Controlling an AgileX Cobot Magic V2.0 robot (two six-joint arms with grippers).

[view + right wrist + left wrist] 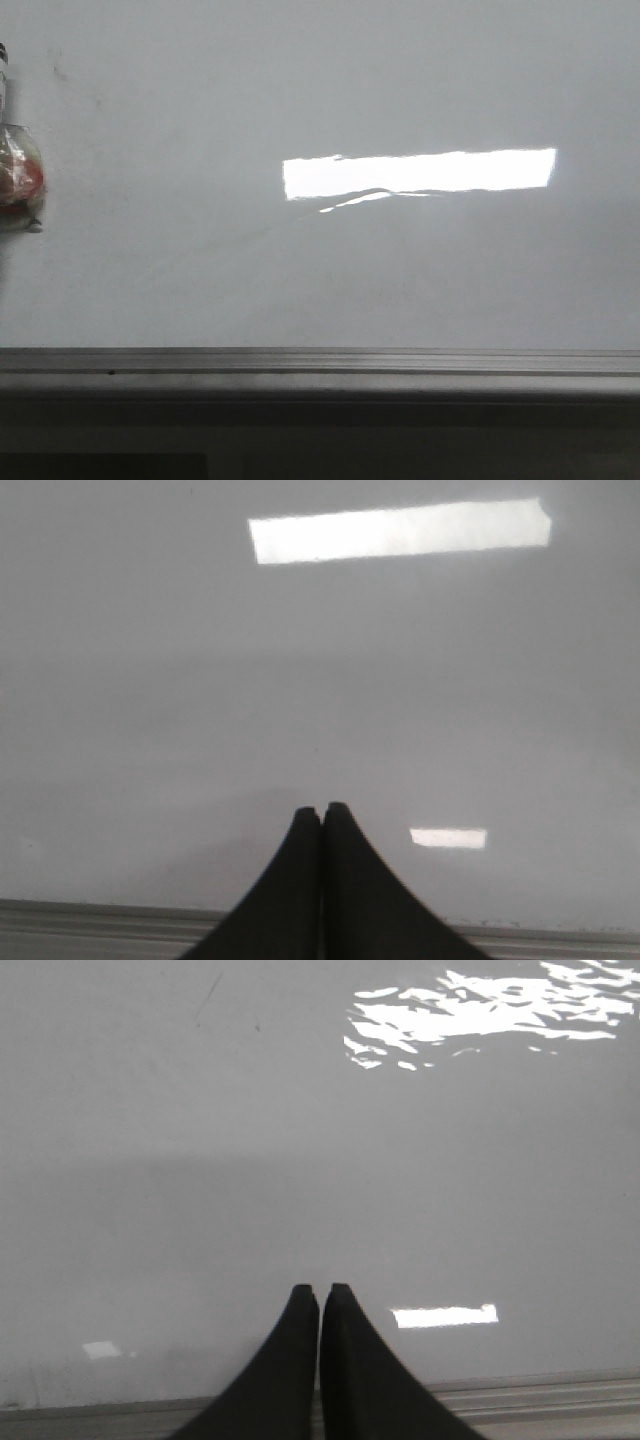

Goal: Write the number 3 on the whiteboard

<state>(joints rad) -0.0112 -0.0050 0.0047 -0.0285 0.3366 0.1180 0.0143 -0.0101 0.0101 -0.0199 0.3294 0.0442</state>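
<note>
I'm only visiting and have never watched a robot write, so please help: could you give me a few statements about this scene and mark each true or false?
1. A black 3 is drawn on the whiteboard. False: no number shows on it.
2. The left gripper is shut and empty. True.
3. The right gripper holds a marker. False: it is shut on nothing.
4. A bright rectangular glare lies on the board. True.
5. A grey rail runs along the board's near edge. True.

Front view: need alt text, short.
A blank glossy whiteboard fills the view, with no number drawn on it. A bright rectangular glare sits right of centre, a grey rail runs along the bottom, and a clear round object shows at the left edge.
</note>
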